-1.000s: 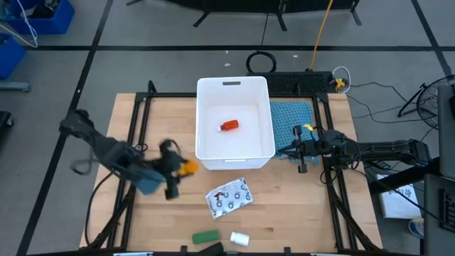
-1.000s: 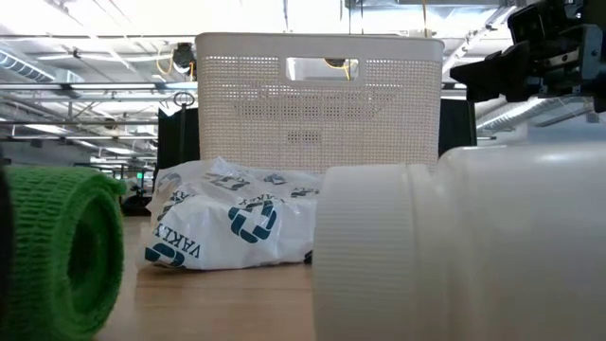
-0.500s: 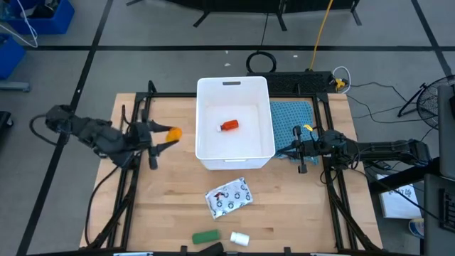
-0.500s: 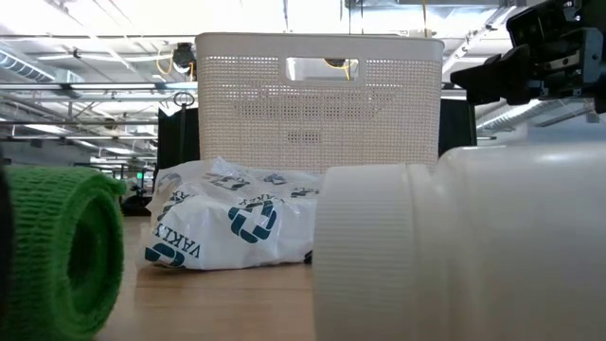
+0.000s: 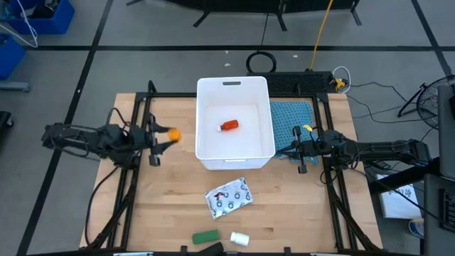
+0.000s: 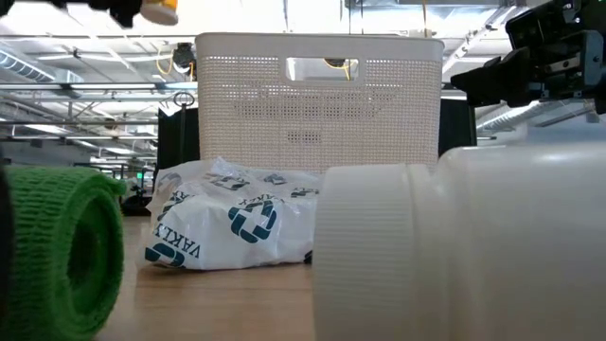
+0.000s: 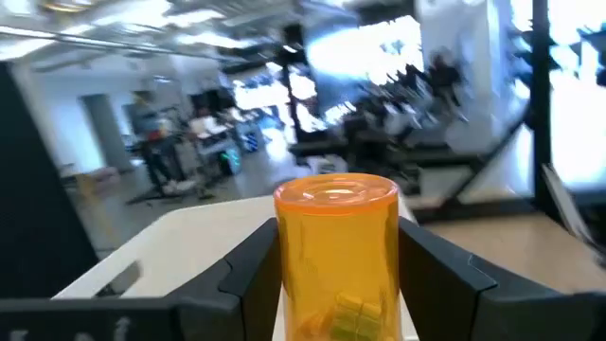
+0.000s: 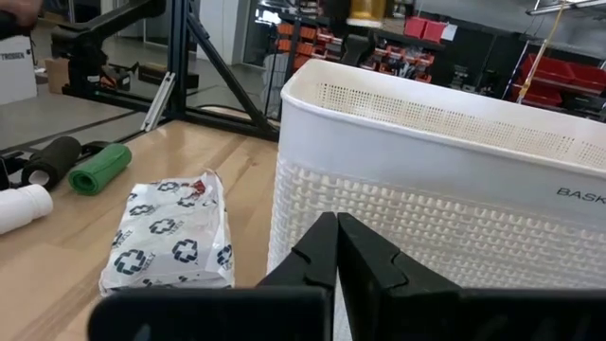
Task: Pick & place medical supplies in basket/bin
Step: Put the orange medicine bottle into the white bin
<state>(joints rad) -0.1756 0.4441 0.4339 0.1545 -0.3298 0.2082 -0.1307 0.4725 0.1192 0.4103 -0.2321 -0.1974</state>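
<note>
Orange bottle [image 7: 336, 251] between left fingers [image 7: 254, 275]

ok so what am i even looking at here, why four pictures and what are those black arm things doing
It is one moment seen by four cameras: one overhead, one at table height, and one on each wrist of a two-armed robot at a wooden table.

The left hand grips an orange bottle beside the white bin, off the table; its wrist camera shows the bottle between the fingers. The right hand waits shut over a teal cloth on the bin's other side.

A red bottle lies in the bin. On the table remain a white pouch, a green roll, a white bottle and a dark roll. The low camera sits close to the white bottle, so it looks huge there.
</note>
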